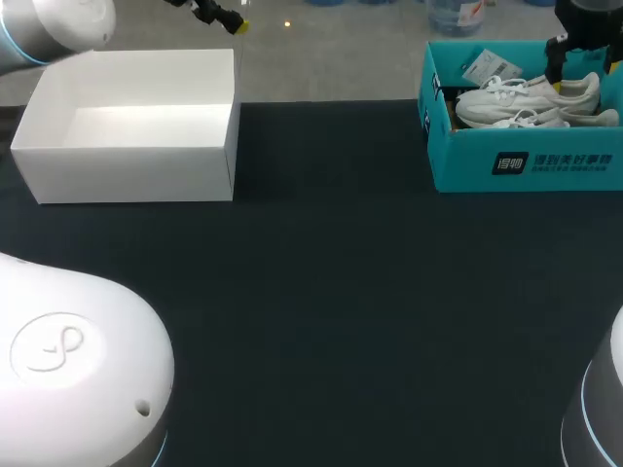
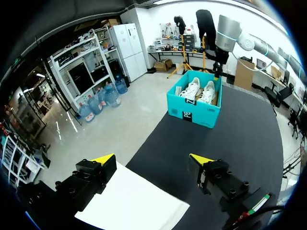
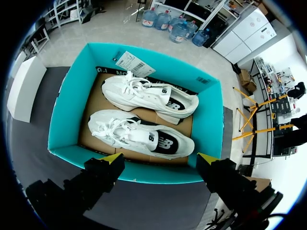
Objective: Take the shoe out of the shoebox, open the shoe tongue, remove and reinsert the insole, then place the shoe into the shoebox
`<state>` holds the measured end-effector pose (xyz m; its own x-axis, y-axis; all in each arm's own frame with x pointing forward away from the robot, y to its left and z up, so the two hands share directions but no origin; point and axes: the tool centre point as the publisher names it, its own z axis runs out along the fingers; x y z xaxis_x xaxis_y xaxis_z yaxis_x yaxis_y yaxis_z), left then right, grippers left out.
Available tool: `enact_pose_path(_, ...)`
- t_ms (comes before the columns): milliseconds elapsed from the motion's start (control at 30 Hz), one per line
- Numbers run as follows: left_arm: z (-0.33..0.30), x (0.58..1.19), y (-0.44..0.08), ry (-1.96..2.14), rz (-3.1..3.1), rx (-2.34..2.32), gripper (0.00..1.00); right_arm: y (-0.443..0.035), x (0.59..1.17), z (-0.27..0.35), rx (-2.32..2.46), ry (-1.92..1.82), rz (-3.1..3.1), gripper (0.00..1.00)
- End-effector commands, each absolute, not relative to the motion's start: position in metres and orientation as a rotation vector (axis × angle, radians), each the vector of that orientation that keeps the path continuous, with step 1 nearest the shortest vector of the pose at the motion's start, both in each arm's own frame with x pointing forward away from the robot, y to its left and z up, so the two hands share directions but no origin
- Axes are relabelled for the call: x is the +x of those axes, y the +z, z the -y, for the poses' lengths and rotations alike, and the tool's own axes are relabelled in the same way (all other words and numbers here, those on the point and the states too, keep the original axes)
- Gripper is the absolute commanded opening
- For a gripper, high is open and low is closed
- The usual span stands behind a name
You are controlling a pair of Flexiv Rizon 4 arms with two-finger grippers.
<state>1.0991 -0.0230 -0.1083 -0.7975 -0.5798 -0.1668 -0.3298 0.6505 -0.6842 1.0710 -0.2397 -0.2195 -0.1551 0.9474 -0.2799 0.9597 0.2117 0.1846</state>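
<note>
A teal shoebox (image 1: pixel 526 165) stands open at the table's far right, and two white sneakers lie side by side in it. In the right wrist view the nearer shoe (image 3: pixel 139 134) and the farther shoe (image 3: pixel 148 96) rest on the box's brown floor inside the teal shoebox (image 3: pixel 67 110). My right gripper (image 3: pixel 160 158) hangs open above the box's near wall, holding nothing; it also shows as my right gripper (image 1: pixel 582 68) from above. My left gripper (image 2: pixel 152 159) is open and empty over the far corner of the white box (image 2: pixel 139 206). From there, the teal shoebox (image 2: pixel 194 112) lies well to the right.
An open white box (image 1: pixel 127 126) sits at the far left of the dark table (image 1: pixel 321 292). A paper tag (image 3: pixel 132 63) lies in the shoebox behind the shoes. My arms' white bases fill the near corners of the head view.
</note>
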Motion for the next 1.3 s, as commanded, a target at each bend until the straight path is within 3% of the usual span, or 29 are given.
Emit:
enact_pose_path(33,0.016,1.094,-0.107,-0.394,-2.345,-1.941,1.0,-0.212,1.069,0.246,1.785,-0.03,-2.159,1.0)
enact_pose_path(900,-0.067,1.037,-0.182,-0.056,-1.94,-2.342,1.0,-0.203,1.06,0.266,1.816,-0.016,-2.109,1.0)
enact_pose_path(1300,-0.099,1.019,-0.192,-0.09,-1.78,-2.429,1.0,-0.214,1.053,0.269,2.022,0.035,-2.106,1.0)
